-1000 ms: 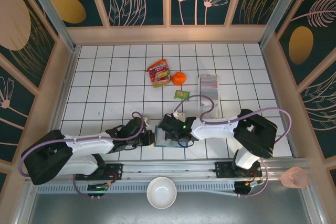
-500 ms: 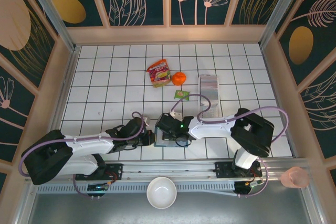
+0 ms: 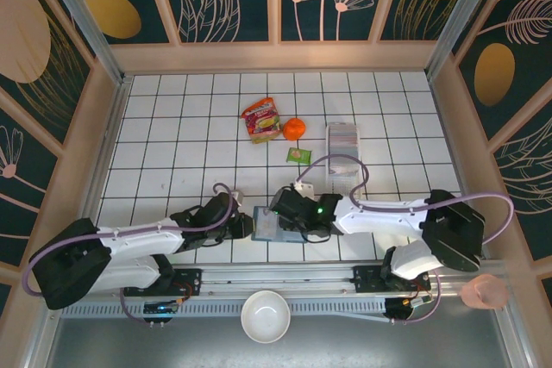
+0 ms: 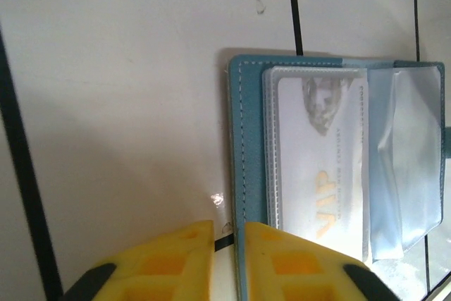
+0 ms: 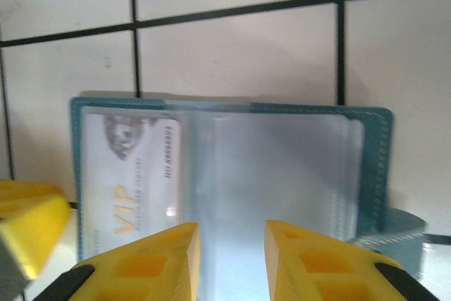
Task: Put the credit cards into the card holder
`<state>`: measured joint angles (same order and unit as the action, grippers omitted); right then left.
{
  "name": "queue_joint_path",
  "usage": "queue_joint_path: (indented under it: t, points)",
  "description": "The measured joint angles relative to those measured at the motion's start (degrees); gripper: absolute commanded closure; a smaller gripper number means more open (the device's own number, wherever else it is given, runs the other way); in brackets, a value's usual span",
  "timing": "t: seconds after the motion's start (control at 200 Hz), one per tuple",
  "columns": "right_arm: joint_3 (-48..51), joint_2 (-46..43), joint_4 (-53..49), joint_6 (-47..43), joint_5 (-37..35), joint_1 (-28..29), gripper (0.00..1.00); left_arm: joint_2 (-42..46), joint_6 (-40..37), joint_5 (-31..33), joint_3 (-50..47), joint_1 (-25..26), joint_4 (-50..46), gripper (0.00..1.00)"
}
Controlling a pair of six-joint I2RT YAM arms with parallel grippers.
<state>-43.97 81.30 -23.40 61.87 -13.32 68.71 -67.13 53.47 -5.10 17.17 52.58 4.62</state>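
Down at the near left of the tiled table (image 3: 172, 152), the left gripper (image 3: 245, 227) reaches rightward. In its wrist view the left gripper (image 4: 227, 239) shows two yellow fingers (image 4: 176, 252) a narrow slit apart, poised at the left edge of the card holder (image 4: 243, 167), with nothing clearly pinched between them. The card holder (image 3: 266, 223) lies flat and opened on the tiles between the two grippers, teal border outward and clear sleeves facing up. A white card (image 4: 320, 174) printed "VIP" sits inside the leftmost sleeve. From the right wrist the same card (image 5: 130, 174) fills the left part of the card holder (image 5: 366, 167), and the sleeves to its right look clear. The right gripper (image 3: 286, 215) hangs above the holder, and the right gripper (image 5: 232, 234) has its jaws parted with only the clear sleeve seen through the gap. Farther back lie a red snack packet (image 3: 261, 120), an orange (image 3: 295, 128), a small green packet (image 3: 298, 155) and a clear tray (image 3: 342, 148). A white bowl (image 3: 266, 315) sits off the near edge of the table, and a pink cup (image 3: 485, 292) sits at the far right.
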Motion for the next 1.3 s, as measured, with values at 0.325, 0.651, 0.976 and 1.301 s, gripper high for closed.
queue_joint_path:
  t: [0.325,0.651,0.976,1.301]
  points:
    - [2.8,0.1,0.6,1.7,1.1,1.2,0.71,2.2,0.0,0.6,0.3,0.0,-1.5,0.66]
    - [2.8,1.7,-1.2,3.4,1.0,1.7,0.58,0.3,-0.7,-2.5,0.9,0.0,-0.1,0.63]
    - [2.0,1.7,-3.3,4.4,-0.4,2.4,0.57,-1.3,-1.4,-4.1,0.9,0.0,1.4,0.50]
    - [1.7,-0.4,-6.2,6.0,-3.0,2.9,0.61,-0.3,-1.3,-5.7,2.2,0.0,2.1,0.83]
